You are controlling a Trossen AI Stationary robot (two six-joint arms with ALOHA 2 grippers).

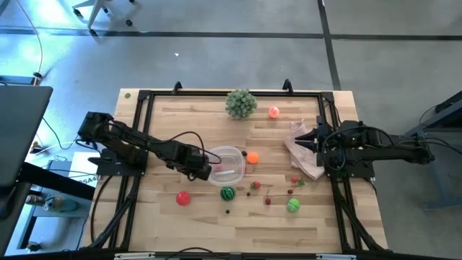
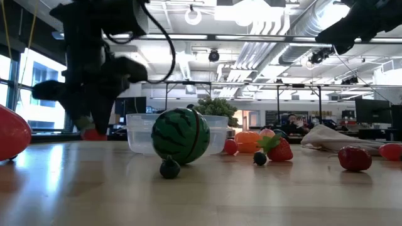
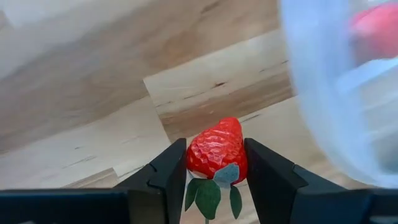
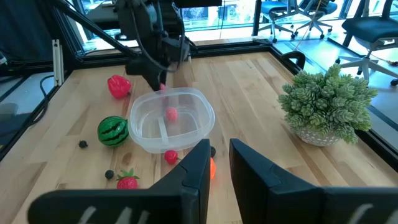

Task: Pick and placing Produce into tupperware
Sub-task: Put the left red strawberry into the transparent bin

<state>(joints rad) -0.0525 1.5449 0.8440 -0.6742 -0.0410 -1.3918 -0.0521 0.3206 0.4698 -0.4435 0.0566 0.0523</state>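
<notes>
Left wrist view – left gripper (image 3: pixel 216 171), bumpy strawberry (image 3: pixel 217 155)

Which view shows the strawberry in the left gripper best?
Left wrist view: the strawberry sits at the bottom centre, pinched between the left gripper fingers. Low view shows a red glimpse; high view hides it; right wrist shows a speck.

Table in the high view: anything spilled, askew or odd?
Nothing damaged. The produce lies loose on the table, as expected: watermelon ball upright beside the tupperware, which sits flat. The left hand grips a strawberry squarely beside it. The right hand waits nearly closed over the pinkish bag.
</notes>
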